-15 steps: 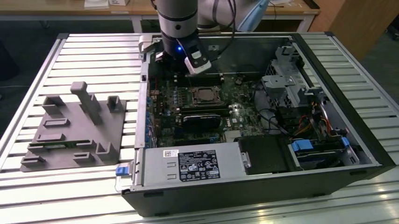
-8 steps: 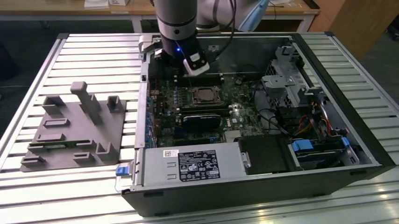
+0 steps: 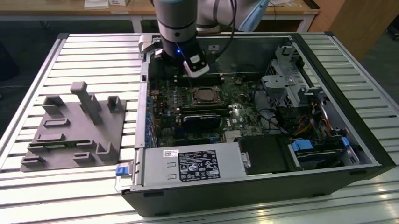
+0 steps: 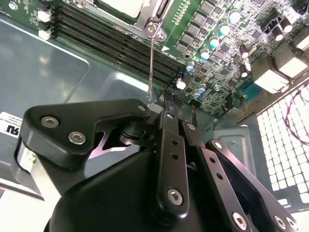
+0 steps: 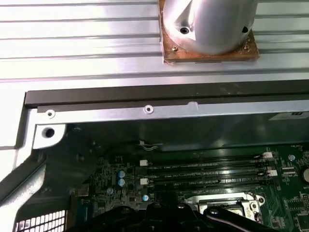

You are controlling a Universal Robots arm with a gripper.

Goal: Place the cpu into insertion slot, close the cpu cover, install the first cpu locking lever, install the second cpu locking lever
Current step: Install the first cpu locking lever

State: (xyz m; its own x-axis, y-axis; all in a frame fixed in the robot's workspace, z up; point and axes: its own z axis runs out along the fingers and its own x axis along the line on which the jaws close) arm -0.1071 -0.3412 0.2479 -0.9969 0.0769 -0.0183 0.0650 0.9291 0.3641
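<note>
Inside the open computer case, the cpu (image 3: 203,95) lies in the insertion slot (image 3: 204,89) on the green board, with the silver cpu cover (image 3: 192,96) lying flat around it. My gripper (image 3: 188,77) hangs just beyond the socket's corner toward the exterior view's left. In the second wrist view a thin metal locking lever (image 4: 151,63) rises from the cover's corner (image 4: 157,30) straight to my gripper's tip (image 4: 152,107) and ends there. The cpu (image 4: 120,6) shows pale at that picture's edge. In the first wrist view the cover (image 5: 251,208) shows beside the gripper's black links.
Black memory slots (image 4: 111,38) run beside the socket. A drive cage (image 3: 293,84) and cables fill the case on the exterior view's right, with a power supply (image 3: 187,165) in front. A grey slotted fixture (image 3: 74,126) sits on the slatted metal table (image 3: 37,196).
</note>
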